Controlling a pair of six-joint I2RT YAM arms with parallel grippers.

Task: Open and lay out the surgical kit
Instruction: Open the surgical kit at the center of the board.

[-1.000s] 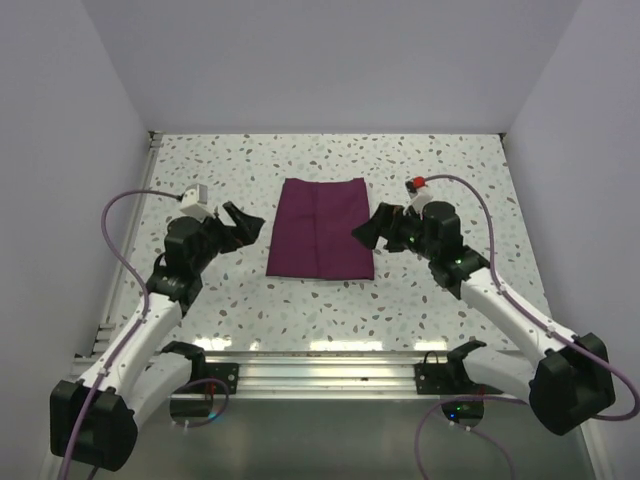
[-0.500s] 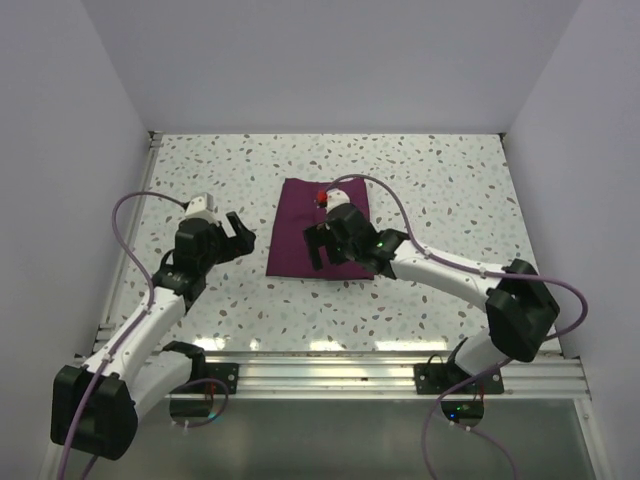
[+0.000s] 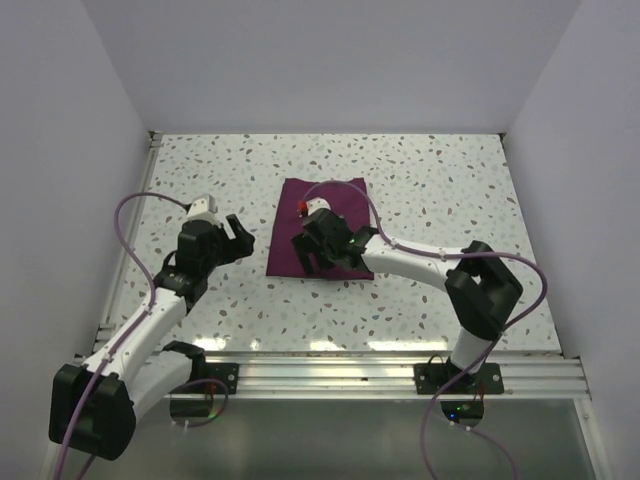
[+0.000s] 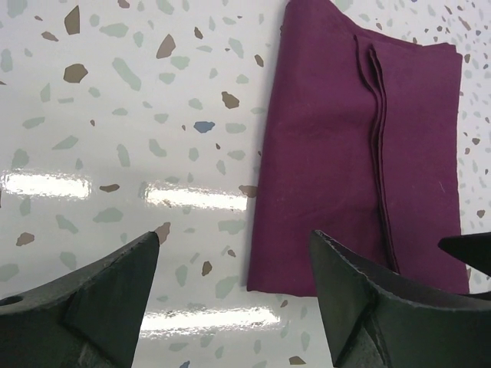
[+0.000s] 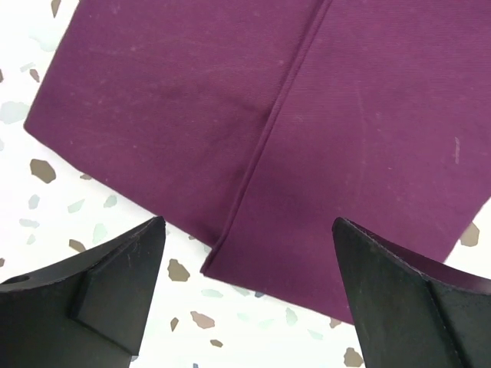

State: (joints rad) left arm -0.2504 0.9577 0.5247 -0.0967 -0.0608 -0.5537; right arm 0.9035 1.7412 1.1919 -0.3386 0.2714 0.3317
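**Item 1: surgical kit (image 3: 287,240).** Dark purple cloth wrap, folded into a flat rectangle, lying near the middle of the speckled table (image 3: 450,200). No tray or instruments showed; if they were inside, the folds hid them. Nothing of the wrap was opened.

**Item 2: centre flap edge (image 5: 268,130).** A long fold line ran down the wrap to its near edge. In the left wrist view the same line showed as several stacked cloth layers (image 4: 376,115). This looked like the place where the wrap parts.

**Item 3: right gripper (image 5: 247,230).** You held it over the near edge of the wrap, its arm reaching across from the right. The jaws stood wide apart with nothing between them and straddled the flap edge where it met the table. In my judgement you placed it there to pinch the top layer and draw it aside.

**Item 4: left gripper (image 4: 234,253).** You kept it over bare table, just left of the wrap's near left corner and clear of the cloth. The jaws were well parted and held nothing. It seemed stationed to take the left flap or pin the bundle while the right gripper pulled.

**Item 5: stage.** Approach only; no grasp was made.
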